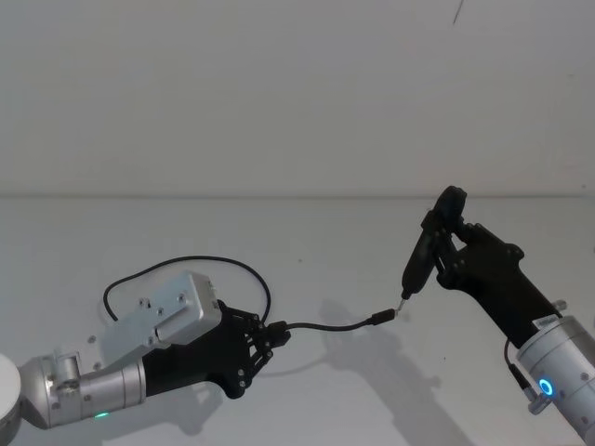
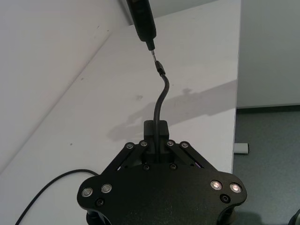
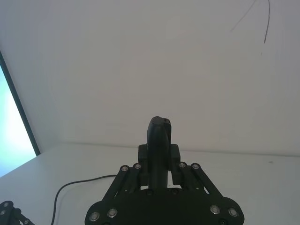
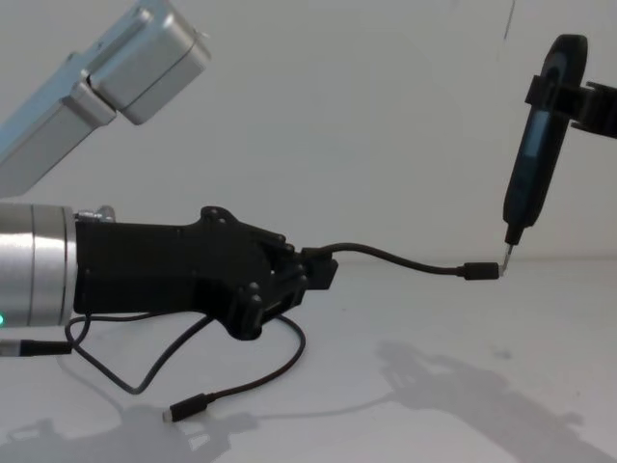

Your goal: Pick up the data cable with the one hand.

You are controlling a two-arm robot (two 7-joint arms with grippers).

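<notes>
My left gripper (image 1: pixel 270 336) (image 2: pixel 155 140) (image 4: pixel 308 272) is shut on the data cable (image 1: pixel 325 326) (image 2: pixel 161 96) (image 4: pixel 395 258), a thin black cord, and holds it above the white table. From the fingers a short stretch arcs forward to a small plug (image 1: pixel 381 317) (image 4: pixel 479 271). That plug meets the metal tip of a slim black pen-like tool (image 1: pixel 423 255) (image 4: pixel 535 164) (image 2: pixel 143 21). My right gripper (image 1: pixel 456 246) (image 3: pixel 159 159) is shut on the tool and holds it nearly upright. Behind the left gripper the cord loops over the table to its other plug (image 4: pixel 183 410).
The white table (image 1: pixel 307 232) reaches back to a plain white wall. Its side edge (image 2: pixel 234 117) drops to a dark floor beyond my left gripper. A monitor edge (image 3: pixel 18 122) shows in the right wrist view.
</notes>
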